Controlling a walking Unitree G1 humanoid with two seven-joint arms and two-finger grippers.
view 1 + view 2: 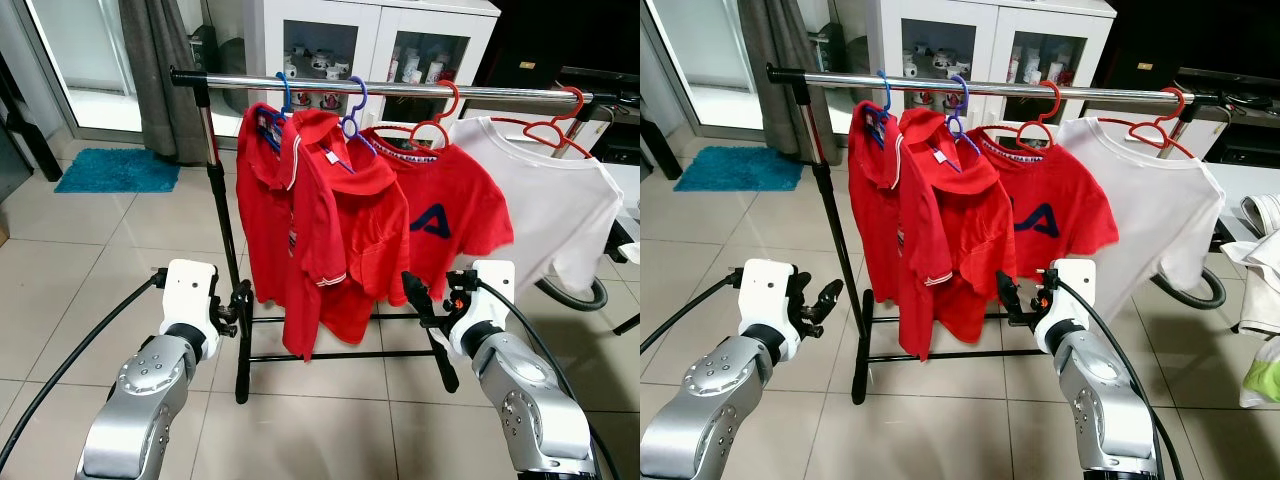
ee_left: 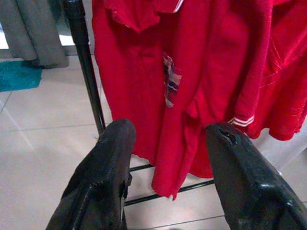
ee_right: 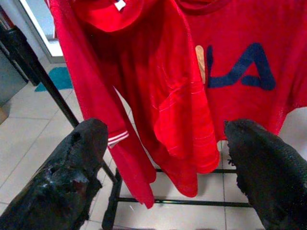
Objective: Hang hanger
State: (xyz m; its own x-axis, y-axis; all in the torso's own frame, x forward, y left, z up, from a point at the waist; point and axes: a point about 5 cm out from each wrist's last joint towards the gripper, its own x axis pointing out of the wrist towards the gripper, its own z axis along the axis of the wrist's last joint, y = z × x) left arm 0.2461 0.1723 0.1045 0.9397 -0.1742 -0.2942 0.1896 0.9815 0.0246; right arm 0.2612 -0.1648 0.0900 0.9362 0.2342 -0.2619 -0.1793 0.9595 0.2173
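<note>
My left gripper is spread wide and empty, held low just near the rack's left upright; my right gripper is equally wide and empty, low in front of the red garments. Four hangers already sit on the chrome rail: a blue hanger at the left, a purple hanger beside it, then two red hangers carrying the logo tee and the white tee. My worry is snagging: with fingers this open, any reach upward could catch a polo sleeve and drag a hook off the rail, or nudge the light rack.
</note>
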